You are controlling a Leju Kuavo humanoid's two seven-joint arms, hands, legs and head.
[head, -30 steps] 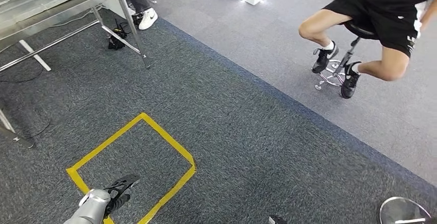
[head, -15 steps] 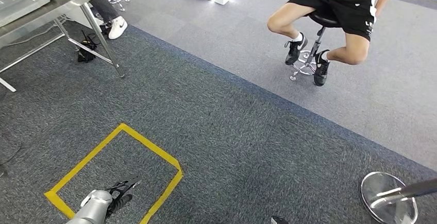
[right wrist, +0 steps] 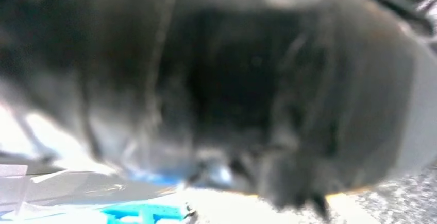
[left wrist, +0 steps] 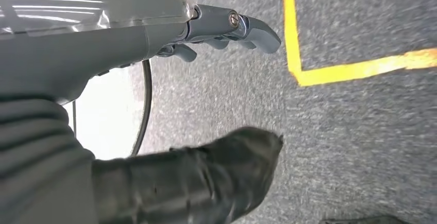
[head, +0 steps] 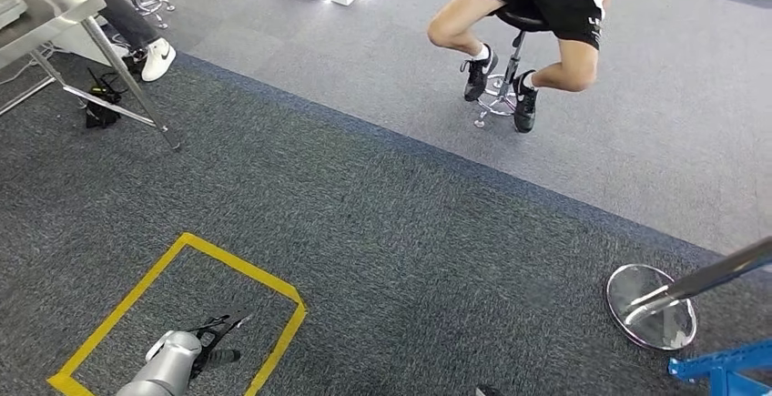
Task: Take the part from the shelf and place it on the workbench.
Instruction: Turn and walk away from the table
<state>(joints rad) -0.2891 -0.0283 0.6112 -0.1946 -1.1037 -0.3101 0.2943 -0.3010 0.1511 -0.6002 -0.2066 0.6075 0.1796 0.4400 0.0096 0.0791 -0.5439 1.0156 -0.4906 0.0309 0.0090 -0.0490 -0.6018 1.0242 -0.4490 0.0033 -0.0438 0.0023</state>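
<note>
- Head view: carpet of dark grey pile lay below, with a yellow tape square [head: 177, 314] marked on it. The robot's left hand [head: 214, 341] hung low over that square, fingers apart and holding nothing. A steel-legged metal workbench [head: 55, 14] stood far off at the upper left; a person sat on a stool [head: 510, 59] beyond. The blue shelf's edge showed at the lower right, but no part could be made out, so the part's place relative to either hand could not be told.
- Left wrist view: the hand's thick grey thumb [left wrist: 232, 26] and dark fingers [left wrist: 216, 172] stood apart, unladen, above the tape corner.
- Right wrist view: a dark blur covered the picture; the right hand's state could not be told.
- Risk, as a judgement: walking blind to the shelf could mean striking the chrome stand base [head: 651, 305] near the right side.
</note>
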